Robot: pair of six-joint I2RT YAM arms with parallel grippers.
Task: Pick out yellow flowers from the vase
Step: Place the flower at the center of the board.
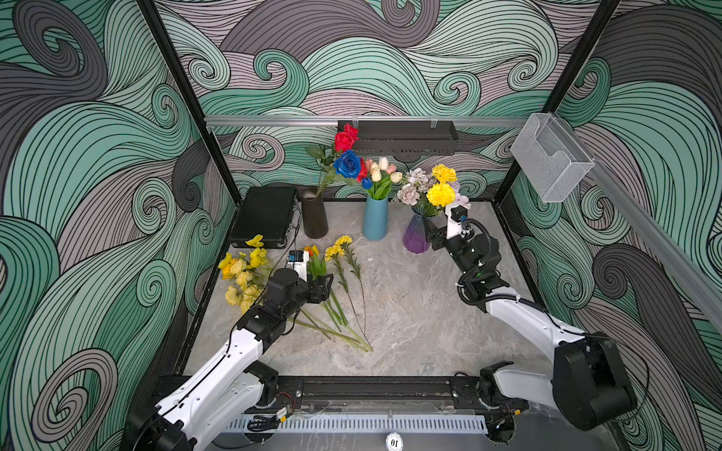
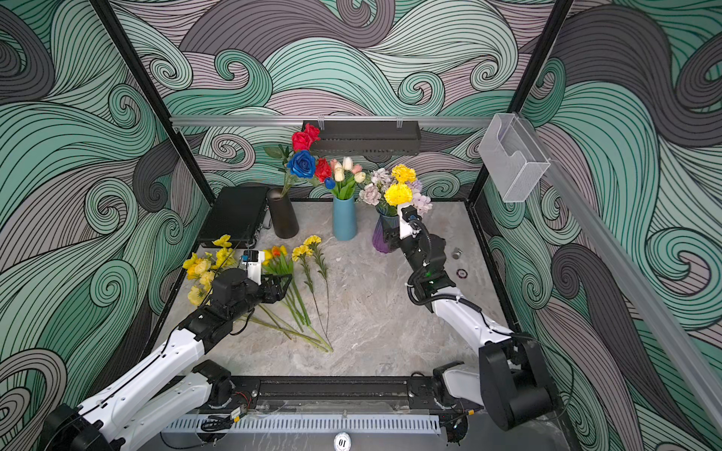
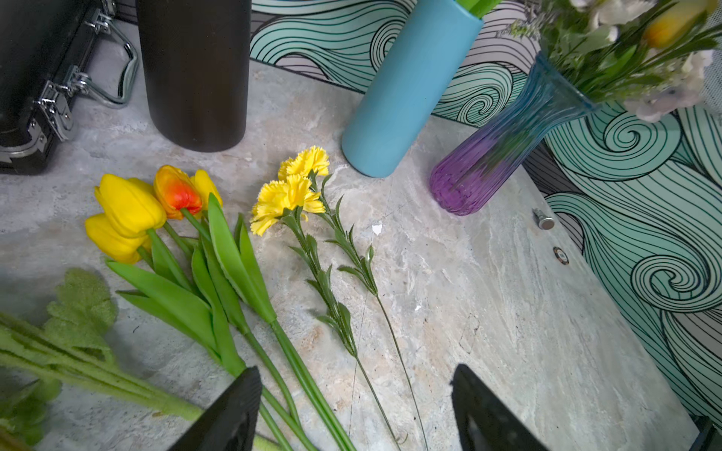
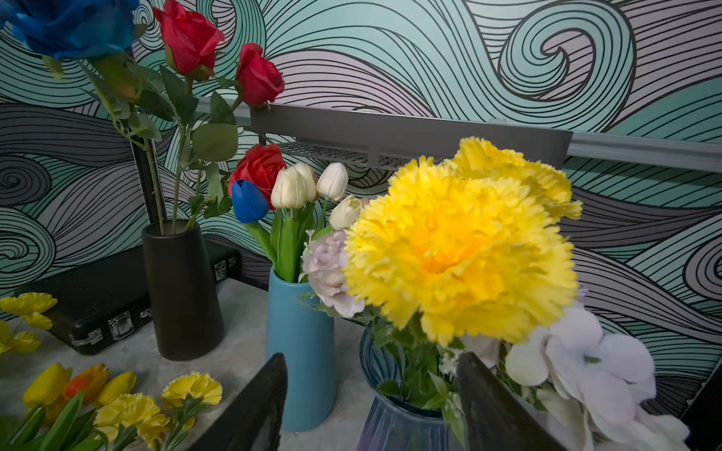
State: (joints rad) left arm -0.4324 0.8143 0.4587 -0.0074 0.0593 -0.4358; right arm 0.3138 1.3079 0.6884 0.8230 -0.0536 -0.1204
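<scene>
- Right gripper (image 4: pixel 371 357) hangs with jaws spread at the mouth of the purple glass vase (image 1: pixel 415 236), pinching nothing.
- Left gripper (image 3: pixel 356 369), likewise spread and empty, hovers over stems of picked yellow tulips (image 3: pixel 129 211) and small yellow carnations (image 3: pixel 291 191) lying on the marble table (image 1: pixel 410 312).
- Two yellow pompom carnations (image 4: pixel 461 254) stand in that vase.
- Risk: closing here could snag the lilac blooms (image 4: pixel 586 363) too, or a pull could tip the vase.
</scene>
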